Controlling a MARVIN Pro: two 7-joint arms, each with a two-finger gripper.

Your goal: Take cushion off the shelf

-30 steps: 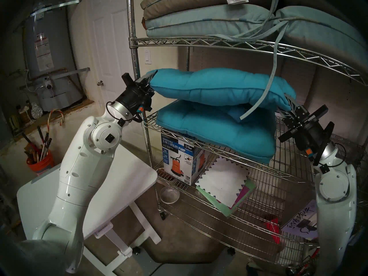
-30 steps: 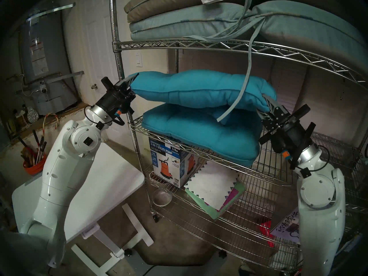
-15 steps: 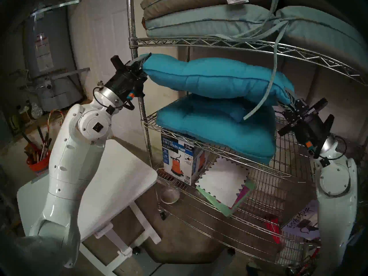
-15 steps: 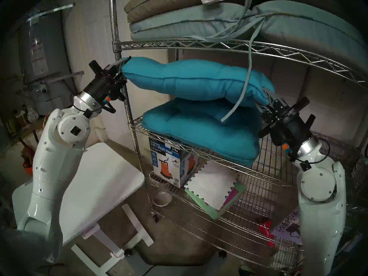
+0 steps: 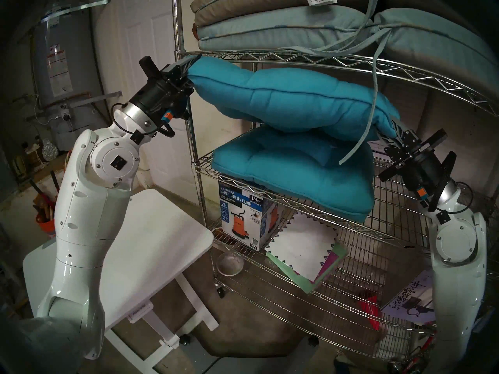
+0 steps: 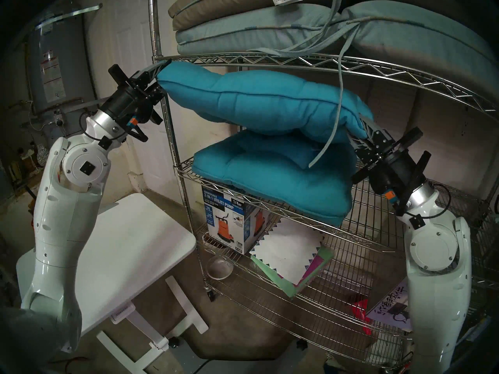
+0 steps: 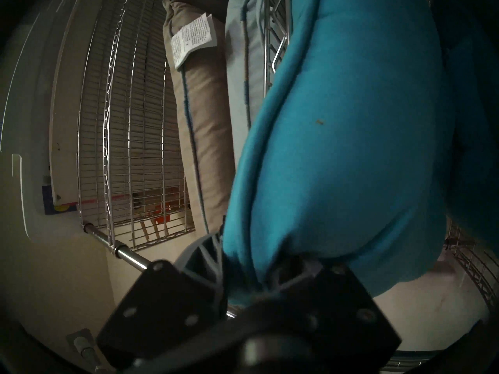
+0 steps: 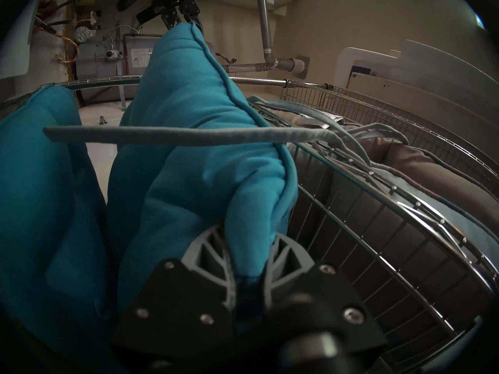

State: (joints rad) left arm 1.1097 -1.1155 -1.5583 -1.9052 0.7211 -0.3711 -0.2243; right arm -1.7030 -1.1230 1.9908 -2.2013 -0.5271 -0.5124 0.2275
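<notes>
Two grippers: both clamp one teal cushion (image 5: 291,101), one at each end.
L gripper (image 5: 189,68): fingers pinched on cushion's left corner, just under upper tier's front edge, beside front-left post (image 5: 186,95); wrist view shows fabric bunched between fingers (image 7: 205,246).
R gripper (image 5: 393,128): fingers pressed together on cushion's right corner, lower than L end; wrist view shows fabric squeezed between both fingers (image 8: 205,246).
Cushion: in the air, between middle and upper tiers of shelf (image 5: 297,56); tilted, L end high, R end low; underside touches 2nd cushion near its mid/right part.
2nd cushion (image 5: 294,176): same teal, lies flat on middle tier, front corner overhangs the wire edge.
Upper tier: stack of pale blue and tan cushions (image 5: 270,25); a pale tie strap (image 5: 374,95) hangs down across the held cushion's right part.
Lower tier: pump box (image 5: 243,217), white paper w/ zigzag border (image 5: 302,249) on coloured sheets.
Floor: glass bowl (image 5: 230,264) by shelf caster.
Left of shelf: white table (image 5: 151,257), under L arm; water heater (image 5: 64,68) and door (image 5: 145,55) behind; orange bucket (image 5: 46,225) w/ tools.
</notes>
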